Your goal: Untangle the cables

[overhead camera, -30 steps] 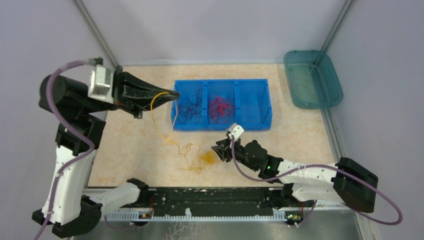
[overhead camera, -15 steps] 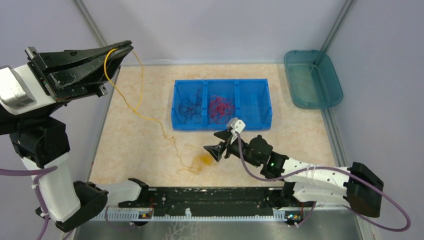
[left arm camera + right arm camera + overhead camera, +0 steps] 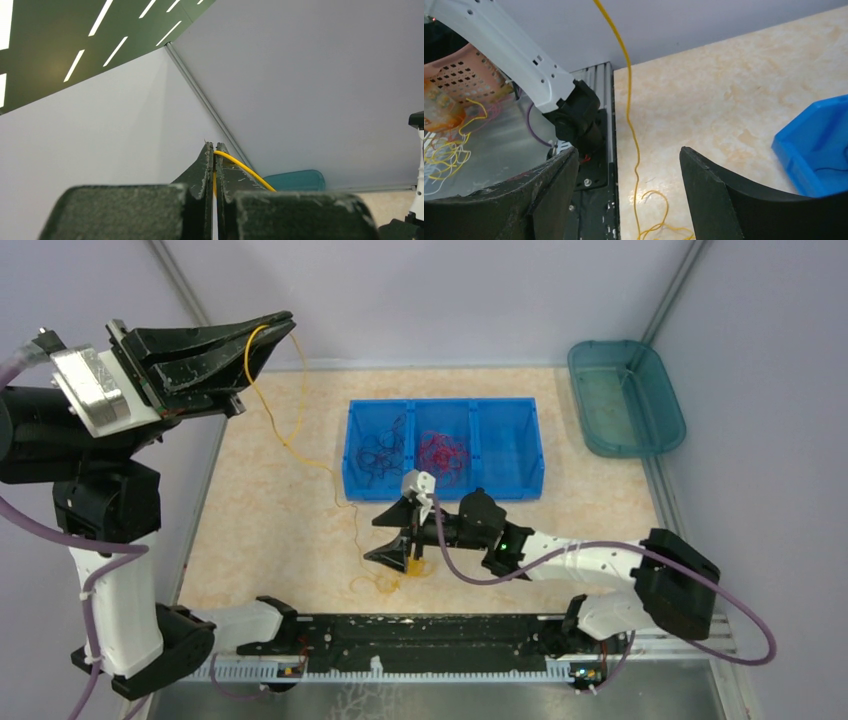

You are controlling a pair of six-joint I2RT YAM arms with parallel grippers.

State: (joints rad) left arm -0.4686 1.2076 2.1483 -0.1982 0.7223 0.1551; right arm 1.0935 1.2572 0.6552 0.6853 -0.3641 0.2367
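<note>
The yellow cable (image 3: 293,448) hangs from my left gripper (image 3: 285,328), which is raised high at the back left and shut on it. The cable slopes down to a loose yellow clump (image 3: 380,583) on the table. In the left wrist view the cable (image 3: 240,165) comes out between the shut jaws of the gripper (image 3: 215,147). My right gripper (image 3: 392,537) stands open well above the clump. The strand (image 3: 629,125) runs just beyond the right gripper's (image 3: 628,152) spread fingers without touching them. Dark cables (image 3: 383,452) and red cables (image 3: 443,455) lie in a blue bin (image 3: 510,410).
The blue bin has three compartments; the right one holds nothing. A teal tray (image 3: 625,395) sits at the back right corner. A black rail (image 3: 420,635) runs along the near edge. Off the table's left, more yellow cables lie beside a pink basket (image 3: 454,80).
The left gripper lifted the yellow cable from near the bin to high at the back left. The right gripper opened wide and moved left over the yellow clump.
</note>
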